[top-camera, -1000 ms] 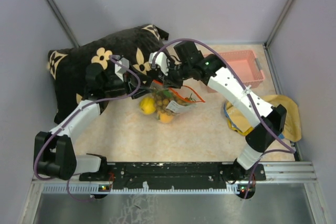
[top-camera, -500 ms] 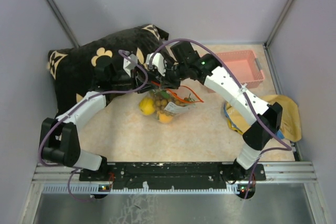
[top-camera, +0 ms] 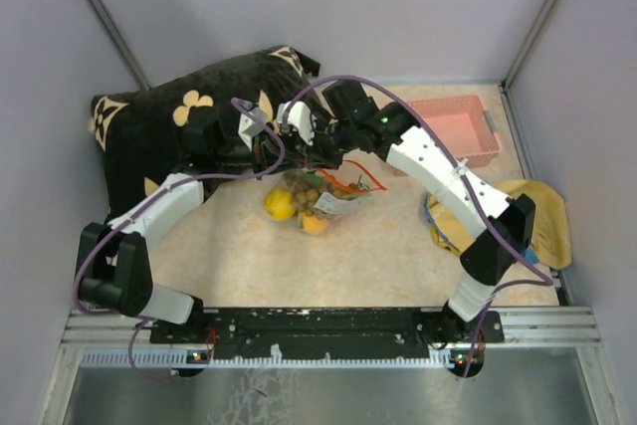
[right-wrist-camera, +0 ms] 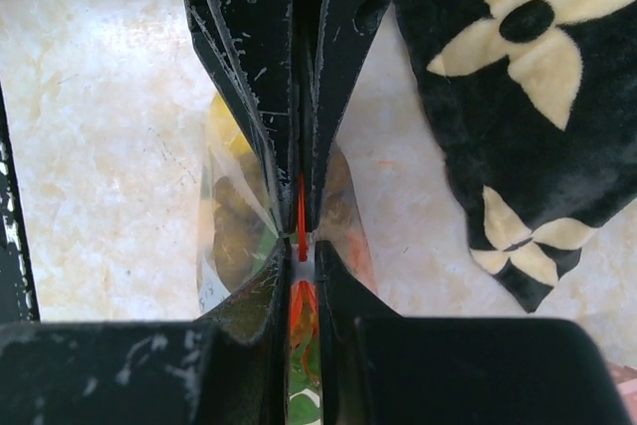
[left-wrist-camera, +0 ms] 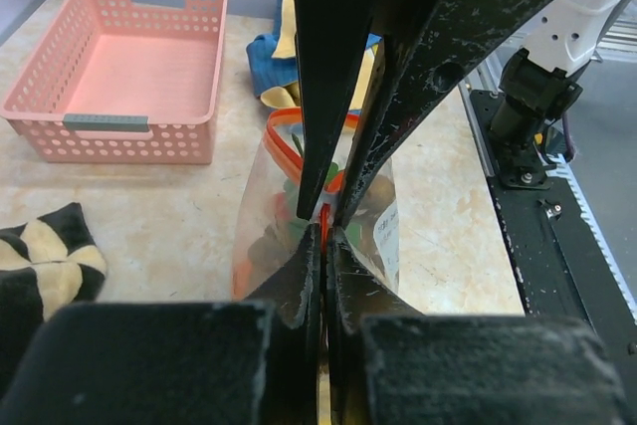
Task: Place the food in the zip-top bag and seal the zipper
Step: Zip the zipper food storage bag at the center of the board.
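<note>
The clear zip-top bag (top-camera: 323, 198) lies mid-table holding the food: a yellow fruit (top-camera: 281, 204), an orange fruit (top-camera: 315, 223) and tan-brown balls (top-camera: 307, 189). Both grippers meet tip to tip at its raised mouth. My left gripper (top-camera: 276, 153) is shut on the orange-red zipper (left-wrist-camera: 323, 226), with the bag (left-wrist-camera: 261, 236) hanging beyond it. My right gripper (top-camera: 311, 153) is shut on the same zipper (right-wrist-camera: 302, 214), right against the left fingers (right-wrist-camera: 249, 67). Part of the strip (top-camera: 350, 184) loops open to the right.
A black pillow with cream flowers (top-camera: 179, 131) lies at the back left, touching the left arm. A pink basket (top-camera: 453, 126) stands at the back right. A yellow-and-blue cloth (top-camera: 532, 221) lies by the right wall.
My left gripper moved right from beside the pillow to the bag's mouth and now meets the right gripper there. The right gripper and bag barely moved.
</note>
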